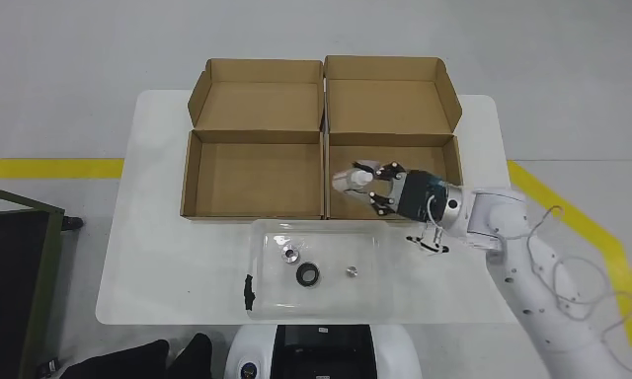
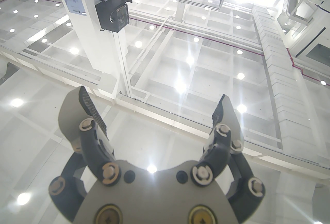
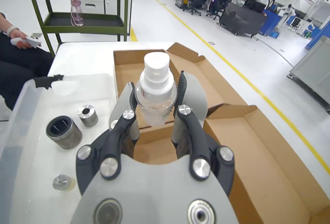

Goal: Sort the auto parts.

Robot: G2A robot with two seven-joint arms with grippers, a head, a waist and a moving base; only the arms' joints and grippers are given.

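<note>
**A:** We start on the left. The left gripper [image 2: 153, 96] points up at the ceiling with its jaws spread wide and nothing between them. In the top view, the left box [image 1: 197, 187] sits open left of centre. Below the middle of the frame, the clear tray [image 1: 385, 270] holds a steel cylinder [image 1: 290, 251], a dark sleeve [image 1: 309, 274] and a small plug [image 1: 351, 271]. Which step are we in?

**B:** We read it as the drop-off. Just right of centre, the right gripper [image 1: 367, 182] hangs over the left end of the right box [image 1: 456, 157], near the wall it shares with its neighbour. It's carrying the spray bottle [image 1: 348, 179].

**A:** And the grip itself?

**B:** From the right wrist camera we see the fingers [image 3: 193, 96] closed snugly on either side of the bottle's clear body. The white cap pokes out well past the fingertips. So the bottle is clamped between the fingers, and it looks to us to be clear of the cardboard underneath.

**A:** What does the next move call for?

**B:** We'd say lower it into the box, stay off that dividing wall, then spread the fingers. It's round, so it may roll once freed.
</note>
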